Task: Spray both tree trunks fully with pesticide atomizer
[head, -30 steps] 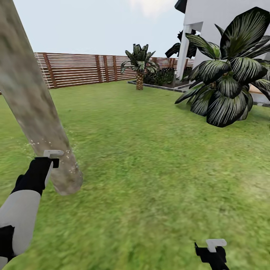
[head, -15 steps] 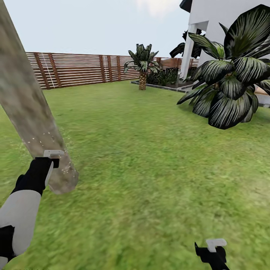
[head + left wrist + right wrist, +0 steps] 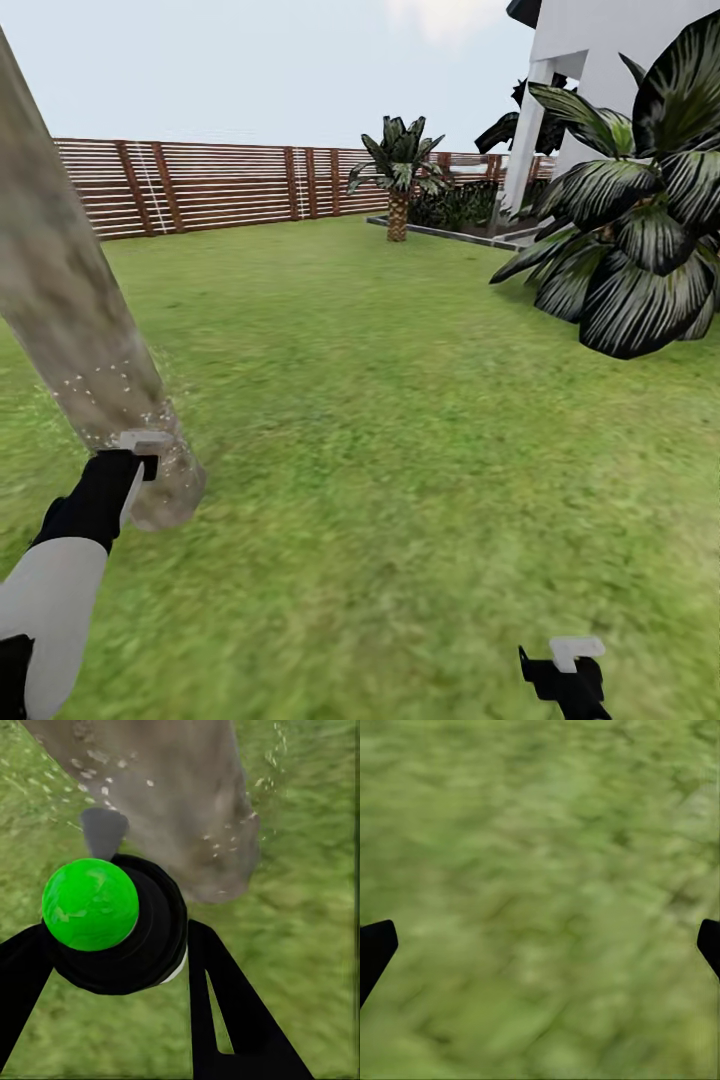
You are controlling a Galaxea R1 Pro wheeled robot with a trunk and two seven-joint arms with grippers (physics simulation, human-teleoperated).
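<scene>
A thick mottled grey-tan tree trunk (image 3: 70,320) rises slanted from the grass at the left. White specks dot its lower part. My left gripper (image 3: 132,452) is right at the trunk's base. In the left wrist view it (image 3: 112,941) is shut on the pesticide atomizer (image 3: 112,922), a dark round bottle whose top looks bright green here. A grey nozzle points at the speckled trunk (image 3: 172,795) just beyond it. My right gripper (image 3: 565,662) hangs low at the right over grass. Its black fingertips (image 3: 375,949) stand wide apart with nothing between them.
Green lawn (image 3: 400,420) stretches ahead to a brown slatted fence (image 3: 220,185). A big dark-leaved palm (image 3: 640,250) stands at the right before the white house (image 3: 600,60). A short palm (image 3: 398,180) stands by a planting bed at the back.
The whole view has shifted, so fence, palms and house sit further right and the trunk further left. More white specks show on the trunk's lower part. My left gripper sits a little lower; my right arm keeps its pose.
</scene>
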